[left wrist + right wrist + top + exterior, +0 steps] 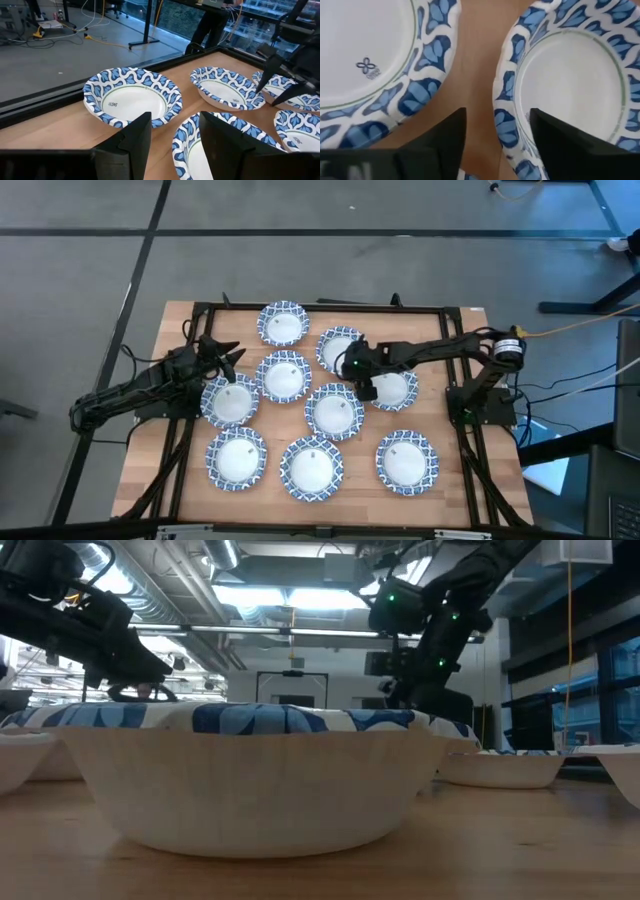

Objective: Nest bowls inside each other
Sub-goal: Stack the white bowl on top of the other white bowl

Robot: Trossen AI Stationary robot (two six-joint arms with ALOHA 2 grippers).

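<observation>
1. Over the middle of the table (150, 450): right gripper (366, 385), fingers (440, 140) spread, empty, straddling the rim of one bowl (392, 388) with a neighbouring bowl (335, 411) just beside.
2. At the left side: left gripper (228, 358), fingers (131, 142) spread, empty, hovering above the edge of another bowl (231, 400).
3. Spread across the wooden top: nine bowls, all separate, none nested.
4. Back row: one bowl (283, 323) near the far edge, a second (336, 346) beside the right wrist, a third (283, 375) between both grippers.
5. Front row: three bowls (236, 459) (313, 468) (407, 462) side by side, apart.
</observation>
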